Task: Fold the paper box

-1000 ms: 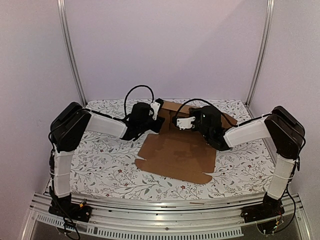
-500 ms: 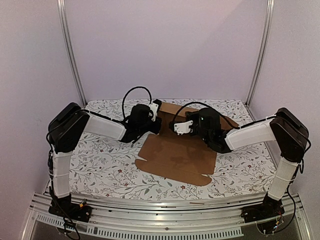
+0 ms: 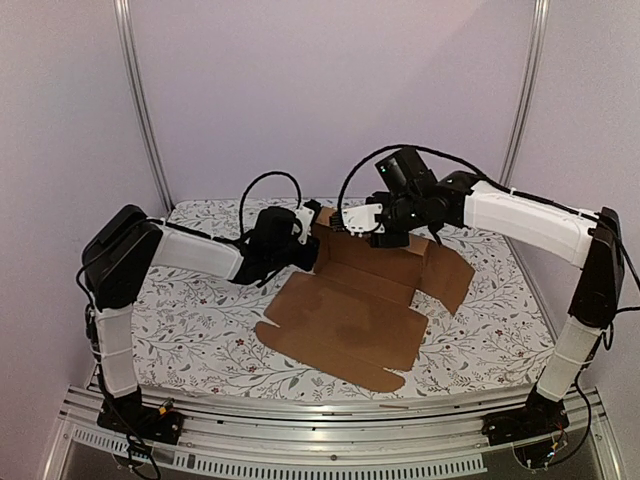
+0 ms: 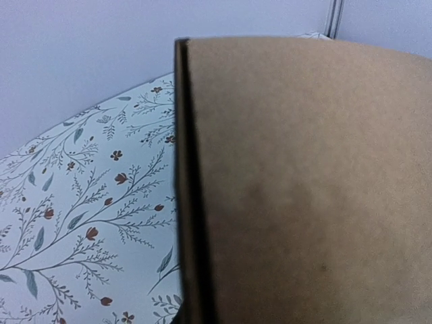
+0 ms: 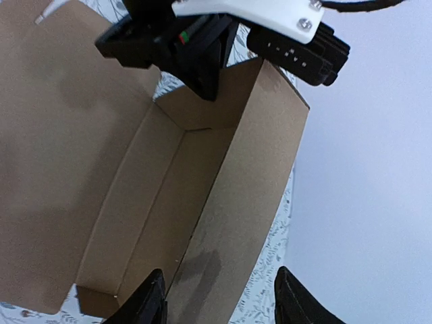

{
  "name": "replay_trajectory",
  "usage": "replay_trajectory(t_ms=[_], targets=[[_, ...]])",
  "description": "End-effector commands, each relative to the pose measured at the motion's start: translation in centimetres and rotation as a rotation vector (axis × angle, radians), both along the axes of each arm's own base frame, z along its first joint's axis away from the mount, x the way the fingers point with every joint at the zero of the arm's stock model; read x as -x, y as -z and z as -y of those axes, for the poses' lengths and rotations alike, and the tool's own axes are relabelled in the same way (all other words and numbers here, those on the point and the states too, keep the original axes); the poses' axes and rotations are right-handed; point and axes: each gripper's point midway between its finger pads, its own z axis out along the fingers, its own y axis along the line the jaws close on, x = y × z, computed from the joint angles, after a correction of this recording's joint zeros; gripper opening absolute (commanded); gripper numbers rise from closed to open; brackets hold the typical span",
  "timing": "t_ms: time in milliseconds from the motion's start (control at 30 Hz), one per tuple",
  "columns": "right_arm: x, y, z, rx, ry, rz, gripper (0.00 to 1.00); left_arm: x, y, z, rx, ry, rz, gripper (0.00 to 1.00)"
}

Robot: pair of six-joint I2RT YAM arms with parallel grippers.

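Note:
The paper box [image 3: 345,320] is a brown cardboard sheet lying on the table, its rear part folded up into a low wall with a side flap spread out to the right. My left gripper [image 3: 303,247] is at the box's rear left corner, shut on the upright left flap. That flap [image 4: 304,189] fills the left wrist view and hides the fingers. My right gripper [image 3: 385,232] is open and empty, raised above the rear wall. In the right wrist view its fingertips [image 5: 145,304] straddle the rear wall [image 5: 250,169] from above, and my left gripper [image 5: 202,61] shows at the far corner.
The table has a floral cloth [image 3: 200,320] and is closed in by pale walls and two aluminium posts [image 3: 145,110]. A metal rail [image 3: 330,410] runs along the near edge. Black cables loop over both wrists.
My right arm has risen and swung back from low over the sheet to above the rear wall. The rear wall still stands up, the right flap has spread out, and the sheet has slid slightly near-left.

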Motion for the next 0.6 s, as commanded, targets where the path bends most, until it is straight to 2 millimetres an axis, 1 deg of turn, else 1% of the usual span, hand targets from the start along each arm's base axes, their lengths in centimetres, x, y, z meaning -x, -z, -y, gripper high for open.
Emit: replay_trajectory(t_ms=[0, 33, 67, 100, 167, 200, 333, 367, 400, 433, 467, 500, 567], targets=[[11.1, -0.4, 2.4, -0.001, -0.030, -0.599, 0.55, 1.9, -1.1, -0.6, -0.047, 0.067, -0.011, 0.01], [11.8, -1.2, 2.3, -0.020, -0.033, -0.647, 0.55, 2.1, -1.1, -0.8, -0.050, 0.076, -0.019, 0.01], [12.1, -1.8, 2.2, -0.041, -0.034, -0.679, 0.55, 2.3, -1.1, -0.9, -0.051, 0.083, -0.023, 0.01], [12.0, -2.5, 2.0, -0.076, -0.017, -0.698, 0.55, 2.6, -1.1, -1.0, -0.052, 0.089, -0.029, 0.02], [11.0, -3.4, 1.9, -0.132, 0.016, -0.715, 0.55, 3.2, -1.0, -1.1, -0.044, 0.101, -0.042, 0.02], [10.2, -3.7, 1.8, -0.153, 0.035, -0.710, 0.55, 3.5, -0.9, -1.2, -0.033, 0.101, -0.051, 0.02], [7.1, -4.0, 1.2, -0.247, 0.133, -0.772, 0.56, 4.7, -0.6, -1.4, 0.005, 0.109, -0.087, 0.03], [6.3, -3.1, 0.9, -0.244, 0.157, -0.800, 0.56, 4.9, -0.5, -1.5, 0.009, 0.107, -0.093, 0.03], [5.6, -2.6, 0.7, -0.251, 0.177, -0.818, 0.57, 5.1, -0.3, -1.6, 0.010, 0.104, -0.099, 0.03], [5.1, -2.3, 0.4, -0.257, 0.193, -0.829, 0.57, 5.3, -0.1, -1.8, 0.011, 0.101, -0.100, 0.04], [4.6, -1.4, 0.1, -0.253, 0.206, -0.850, 0.58, 5.4, 0.1, -1.9, 0.016, 0.098, -0.091, 0.05], [4.2, -1.1, -0.1, -0.257, 0.216, -0.859, 0.58, 5.4, 0.3, -2.1, 0.023, 0.092, -0.083, 0.06], [3.3, 0.3, -0.5, -0.250, 0.244, -0.880, 0.59, 5.4, 0.8, -2.3, 0.038, 0.084, -0.062, 0.09]])
